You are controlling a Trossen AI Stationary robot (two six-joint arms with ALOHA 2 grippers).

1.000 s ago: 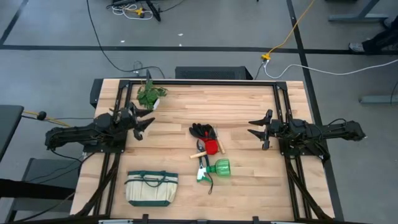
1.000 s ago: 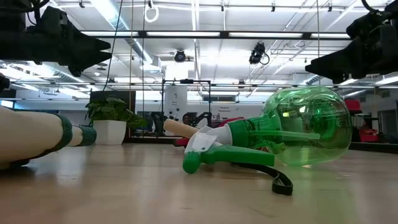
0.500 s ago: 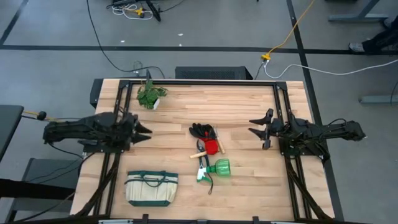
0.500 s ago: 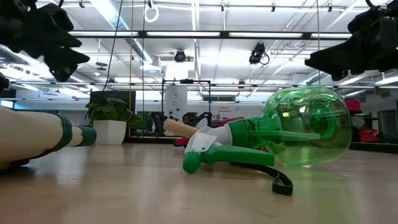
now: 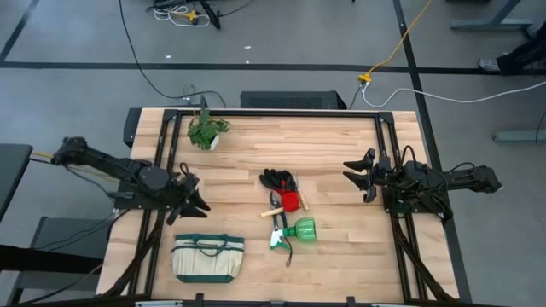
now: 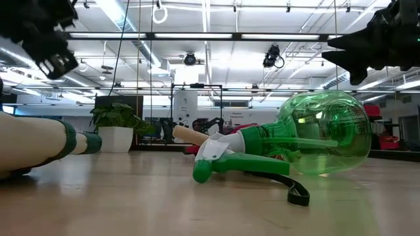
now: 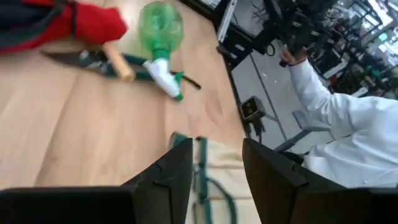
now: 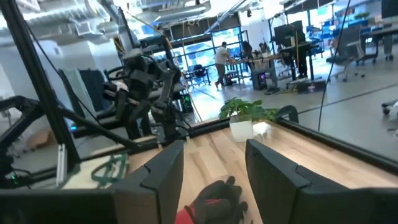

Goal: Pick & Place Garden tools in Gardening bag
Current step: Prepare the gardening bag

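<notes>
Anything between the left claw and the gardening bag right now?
Nothing. In the high view only bare wood separates the left claw from the gardening bag; the left wrist view looks past open fingers onto the bag's handles.

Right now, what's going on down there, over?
Both grippers open, empty: left gripper above bag, right gripper waiting at table's right. Tools untouched mid-table. Nothing blocking.

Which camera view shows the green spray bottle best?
The low view: the green spray bottle lies on its side close to the camera, large and unobstructed. The high view shows it small, beside the other tools. The left wrist view shows it smaller and blurred. It does not appear in the right wrist view.
</notes>
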